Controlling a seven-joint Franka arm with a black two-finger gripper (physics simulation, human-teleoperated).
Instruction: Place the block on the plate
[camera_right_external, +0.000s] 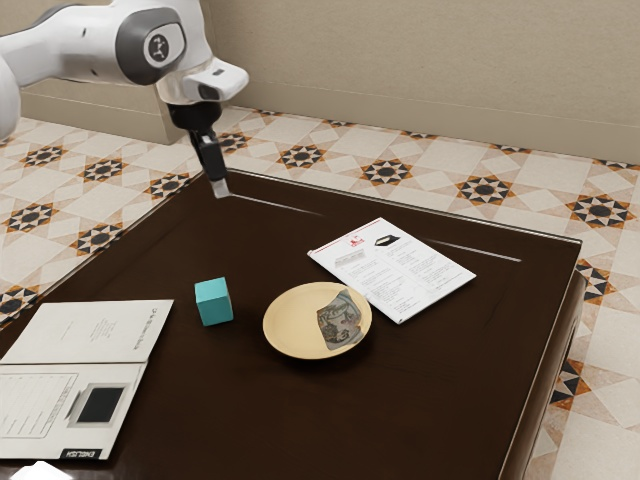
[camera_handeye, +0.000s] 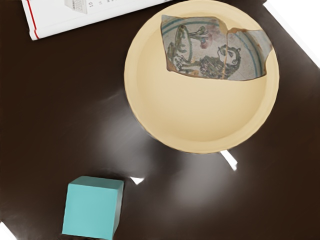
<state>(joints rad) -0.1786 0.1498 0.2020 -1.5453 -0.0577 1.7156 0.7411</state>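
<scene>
We judge the teal, plastic-looking cube (camera_right_external: 212, 304) light, stiff, best pinched mid-sides; we cannot tell whether our black gripper (camera_right_external: 221, 187) is open.

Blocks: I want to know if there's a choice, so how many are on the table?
1. The teal block stands on the table, between the plate and the open booklet. Part of the table lies out of view, so more could be there.

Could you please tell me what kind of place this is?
Probably a simulated indoor room, perhaps in a home: it has a dark table, a patterned tile floor and a plain beige wall.
</scene>
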